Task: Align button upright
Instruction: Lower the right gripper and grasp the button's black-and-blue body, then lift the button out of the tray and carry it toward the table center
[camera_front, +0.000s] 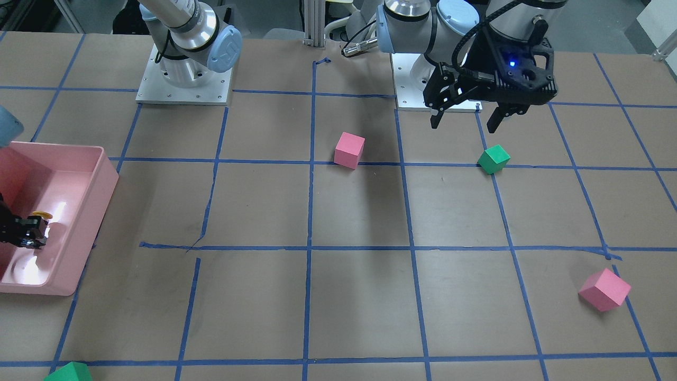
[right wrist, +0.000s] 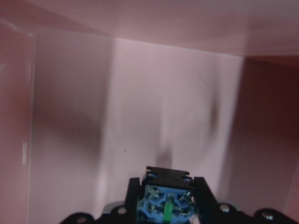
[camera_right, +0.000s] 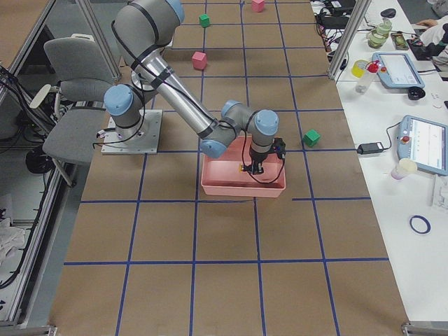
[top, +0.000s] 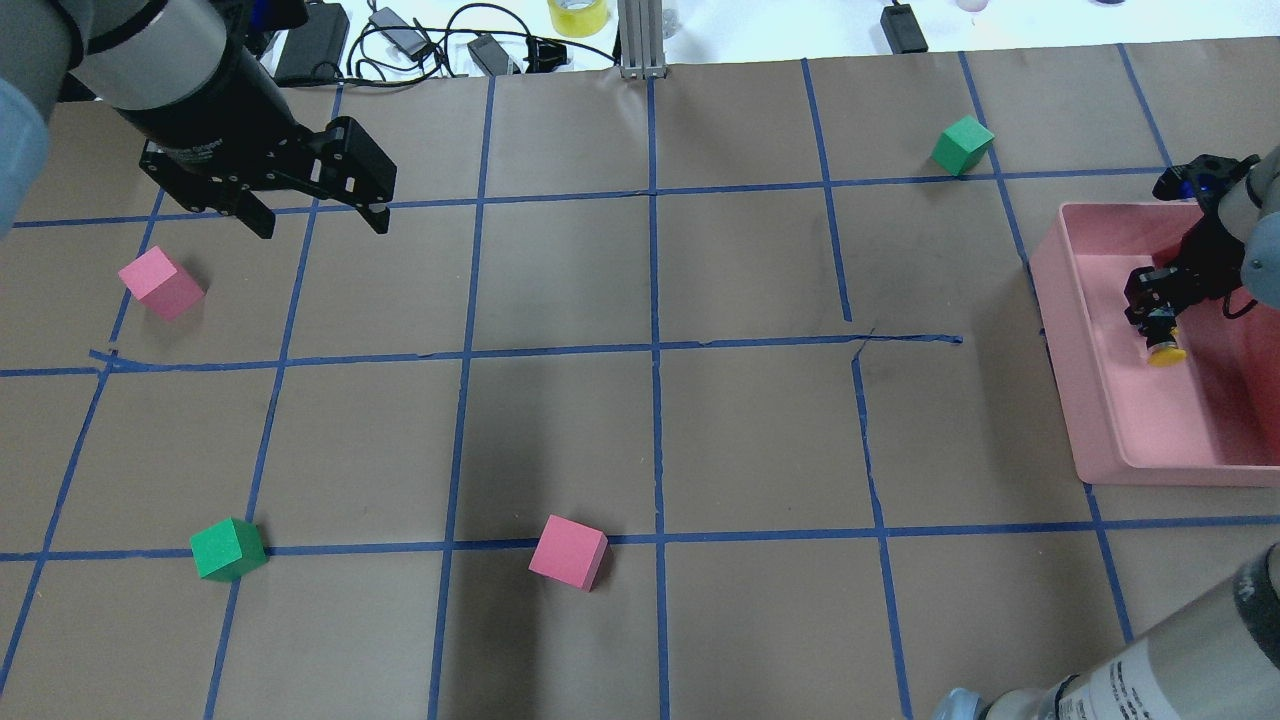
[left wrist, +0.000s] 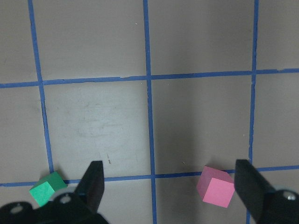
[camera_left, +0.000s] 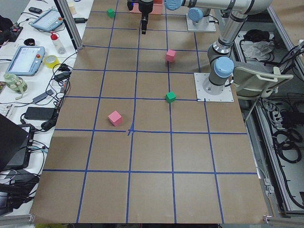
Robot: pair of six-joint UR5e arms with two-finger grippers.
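The button, with its yellow cap (top: 1166, 353) and black body, is held inside the pink bin (top: 1060, 330) by my right gripper (top: 1160, 300), which is shut on it just above the bin floor. In the front view the cap (camera_front: 41, 215) sticks out from the gripper (camera_front: 26, 230) towards the robot's side. The right wrist view shows only the button's black and blue base end (right wrist: 166, 200) between the fingers, and the cap is hidden there. My left gripper (top: 315, 215) is open and empty, hovering over the table far from the bin; it also shows in the front view (camera_front: 465, 119).
Pink cubes (top: 160, 283) (top: 568, 551) and green cubes (top: 228, 549) (top: 962, 145) lie scattered on the brown, blue-taped table. The left wrist view shows a green cube (left wrist: 46, 188) and a pink cube (left wrist: 215, 186) below the open fingers. The bin walls (right wrist: 163, 107) stand close around the right gripper.
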